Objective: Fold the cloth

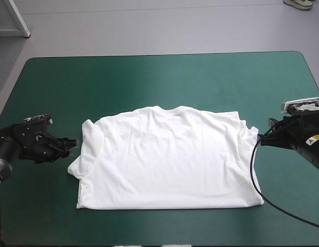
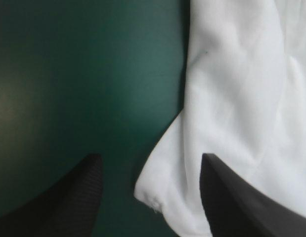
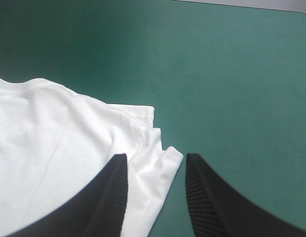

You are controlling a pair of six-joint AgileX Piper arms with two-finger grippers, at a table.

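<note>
Treat the T-shirt, spread flat on the counter, as light, soft, apt to sag. Pinch its sleeves at either side, between the parted fingers of left gripper and right gripper.

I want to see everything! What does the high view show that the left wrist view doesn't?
Only the high view shows the whole T-shirt lying flat, and the right tool at its far side. Only the left wrist view shows, close up, the left tool with its fingers open and the tip of a sleeve between them. Both show the T-shirt, the teal-green cover and the left tool.
</note>
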